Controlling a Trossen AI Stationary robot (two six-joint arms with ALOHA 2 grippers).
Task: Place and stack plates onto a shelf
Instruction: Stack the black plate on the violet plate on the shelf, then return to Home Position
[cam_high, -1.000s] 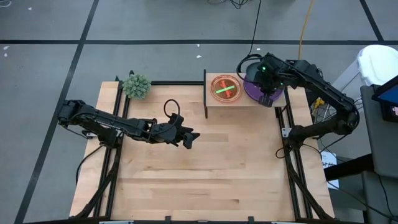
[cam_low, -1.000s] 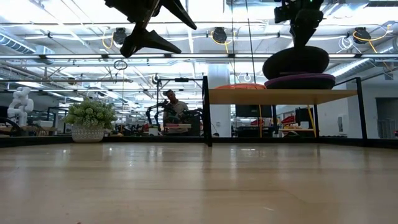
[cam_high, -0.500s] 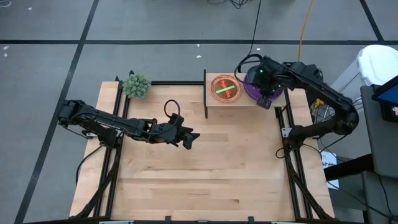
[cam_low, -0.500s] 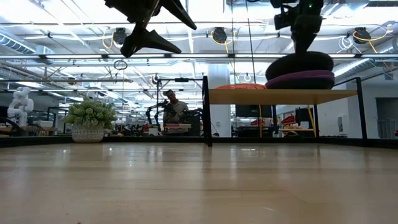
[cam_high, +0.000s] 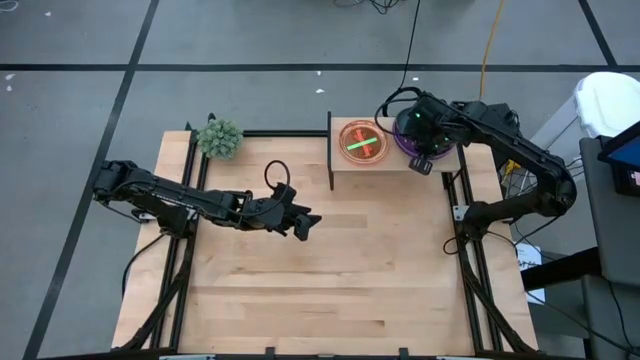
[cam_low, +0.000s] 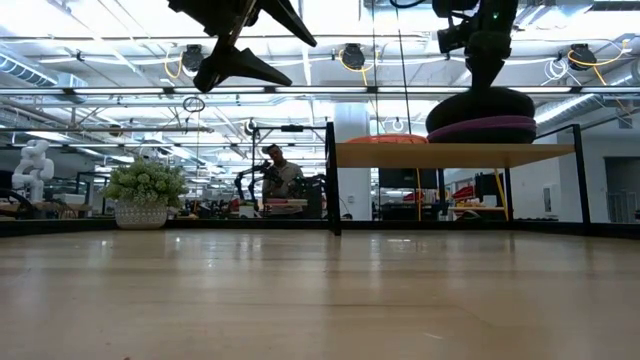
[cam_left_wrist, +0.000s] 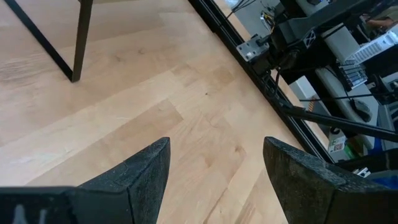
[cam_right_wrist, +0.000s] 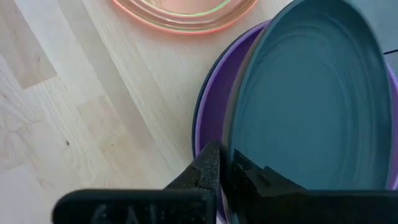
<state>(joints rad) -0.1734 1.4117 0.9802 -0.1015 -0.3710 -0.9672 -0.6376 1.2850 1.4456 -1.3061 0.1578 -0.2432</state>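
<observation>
Pale wooden table — behind it, a workshop — person seated.

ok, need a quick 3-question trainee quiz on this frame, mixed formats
1. True or false: the right gripper pinches the rim of the large dark teal plastic plate.
2. Multiple choice: that teal plate sits over A) the round purple plastic plate B) the spiky green plant C) bare tabletop.
3. Fill in: the left gripper hovers ____ above the wooden tabletop.

Key: 1 true. 2 A, on the light-wood shelf, beside the smaller translucent pink-red plate. 3 open.
</observation>
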